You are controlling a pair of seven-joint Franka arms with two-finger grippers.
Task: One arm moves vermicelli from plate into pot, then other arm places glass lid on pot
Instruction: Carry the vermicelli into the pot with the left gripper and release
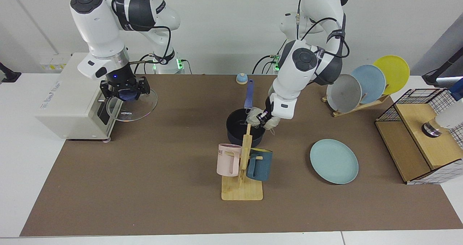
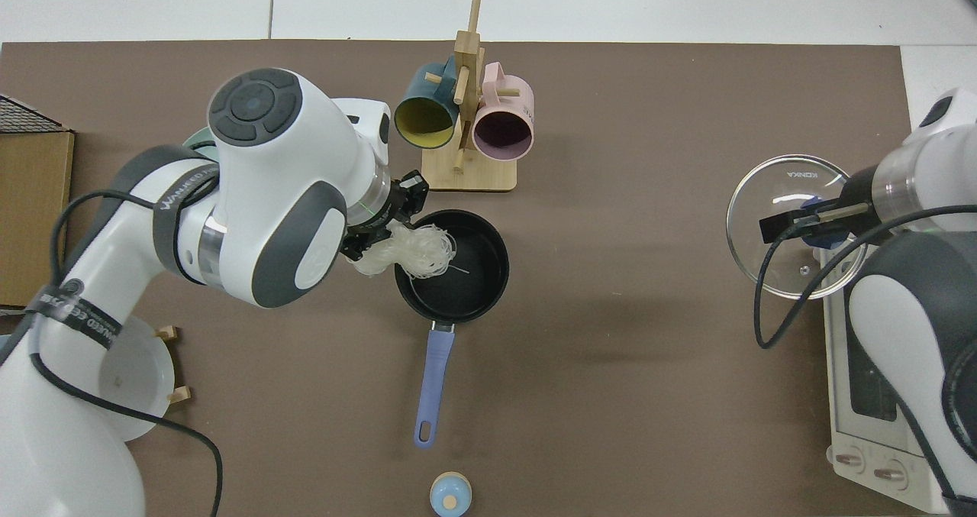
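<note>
The left gripper (image 1: 263, 117) pinches a tangle of white vermicelli (image 1: 257, 115) at the rim of the navy pot (image 1: 241, 129) in the middle of the brown table mat (image 1: 144, 187); from above, the vermicelli (image 2: 412, 248) hangs from the left gripper (image 2: 382, 231) partly over the black inside of the pot (image 2: 458, 280) and partly outside its rim, with a few loose strands trailing over the pan's floor. The pot's blue-purple handle (image 2: 432, 383) points toward a small blue knobbed object (image 2: 450, 494) near the mat's edge. The light teal plate (image 1: 334, 161) lies bare on the mat, well apart from the pot. Across the table, the right gripper (image 1: 124, 92) is closed on the blue knob of the glass lid (image 1: 132, 105) and holds it in the air, slightly tilted, beside a white toaster oven (image 1: 68, 96); in the top view the glass lid (image 2: 794, 227) hangs at the oven's corner under the right gripper (image 2: 820, 223). A wooden mug tree (image 1: 243, 172) with a pink mug (image 1: 228, 160) and a dark teal mug (image 1: 259, 165) stands just in front of the pot. Grey, blue and yellow plates stand upright in a rack (image 1: 361, 105) behind.
</note>
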